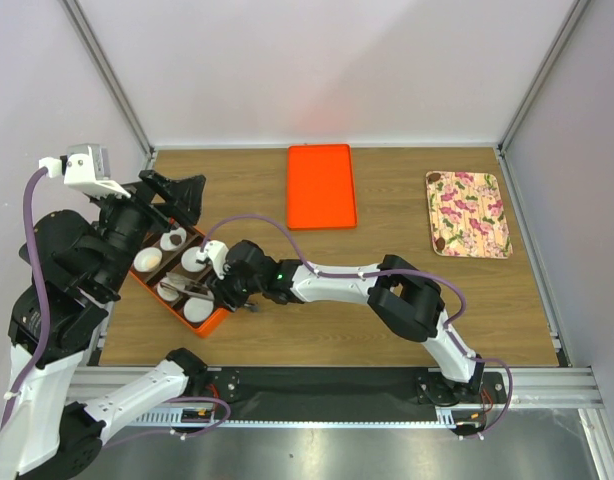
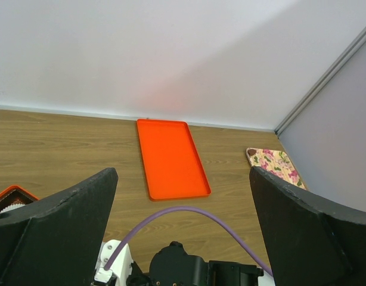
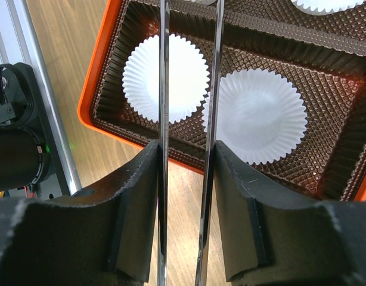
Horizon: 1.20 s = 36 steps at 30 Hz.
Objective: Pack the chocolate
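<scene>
Right pincer (image 3: 186, 149) reaching over the near-right edge of the orange box (image 3: 99, 59), its pads pressed on a pair of metal tongs (image 3: 163, 89) whose blades run almost parallel with a narrow gap. Below the blades, two white paper cups (image 3: 144, 77) sit empty in the box's brown ribbed liner. The tong tips show over a cup, but it cannot be told whether they carry anything.

Just beyond the box hangs the left pincer (image 2: 183, 179), spread wide and empty. Farther right of the box lies an orange lid (image 1: 321, 186), and well right of that the floral plate (image 1: 477, 200). A small dark lump, apparently the chocolate (image 1: 439, 241), sits at the plate's near-left corner.

Likely hazards: the thin blades may twist or slip between the pads if the hold slackens. The tips may snag a fluted cup and tip it from its compartment. The arms crowd the box and may touch.
</scene>
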{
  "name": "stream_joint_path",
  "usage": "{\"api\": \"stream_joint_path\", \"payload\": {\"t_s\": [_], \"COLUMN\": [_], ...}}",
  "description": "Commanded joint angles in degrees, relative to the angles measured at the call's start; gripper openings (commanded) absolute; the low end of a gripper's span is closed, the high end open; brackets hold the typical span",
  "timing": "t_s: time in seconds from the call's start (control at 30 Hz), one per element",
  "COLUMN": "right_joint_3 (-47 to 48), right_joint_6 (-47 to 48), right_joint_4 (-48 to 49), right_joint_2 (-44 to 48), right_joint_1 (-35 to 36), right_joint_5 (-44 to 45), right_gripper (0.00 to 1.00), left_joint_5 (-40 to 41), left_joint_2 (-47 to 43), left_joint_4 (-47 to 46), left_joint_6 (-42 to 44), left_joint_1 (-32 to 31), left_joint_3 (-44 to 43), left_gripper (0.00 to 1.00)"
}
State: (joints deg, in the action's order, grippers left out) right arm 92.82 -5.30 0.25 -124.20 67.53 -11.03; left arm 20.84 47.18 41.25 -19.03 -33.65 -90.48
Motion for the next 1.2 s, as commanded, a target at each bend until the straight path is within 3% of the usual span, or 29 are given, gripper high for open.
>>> {"api": "stream_joint_path", "payload": {"t_s": [0.0,0.3,0.6,0.73,0.93,1.1,1.17], "right_joint_3": [2.5,-0.9,-14.3,-22.6,-31.2,-31.2,-30.7], "right_joint_6": [1.8,4.4,2.6,-0.9,-3.9,-7.9,-8.9], "right_joint_4": [1.9,4.6,1.5,-3.1,-13.3,-26.6,-31.4], "right_joint_2": [1.6,11.9,26.9,34.7,45.4,47.5,48.2], "right_joint_1": [0.1,0.0,-6.6,-15.1,-33.8,-51.5,-54.8], "right_joint_5": [0.6,4.3,13.7,17.3,20.8,22.9,24.2], "right_gripper": [0.43,0.43,0.42,0.42,0.42,0.43,0.43], "left_joint_5": [0.0,-3.3,-7.7,-9.6,-16.4,-20.3,-20.4], "left_joint_2": [-0.1,1.2,3.5,4.5,6.3,7.1,7.1], "left_joint_4": [-1.2,-0.1,-0.3,-0.7,-4.3,-8.3,-8.8], "left_joint_6": [0.3,1.7,1.9,1.4,-1.4,-3.7,-3.7], "left_joint_1": [0.3,0.3,0.3,0.3,0.3,0.4,0.4], "left_joint_3": [0.0,-2.9,-3.4,1.1,11.3,19.8,21.5], "left_gripper": [1.0,1.0,1.0,1.0,1.0,1.0,1.0]}}
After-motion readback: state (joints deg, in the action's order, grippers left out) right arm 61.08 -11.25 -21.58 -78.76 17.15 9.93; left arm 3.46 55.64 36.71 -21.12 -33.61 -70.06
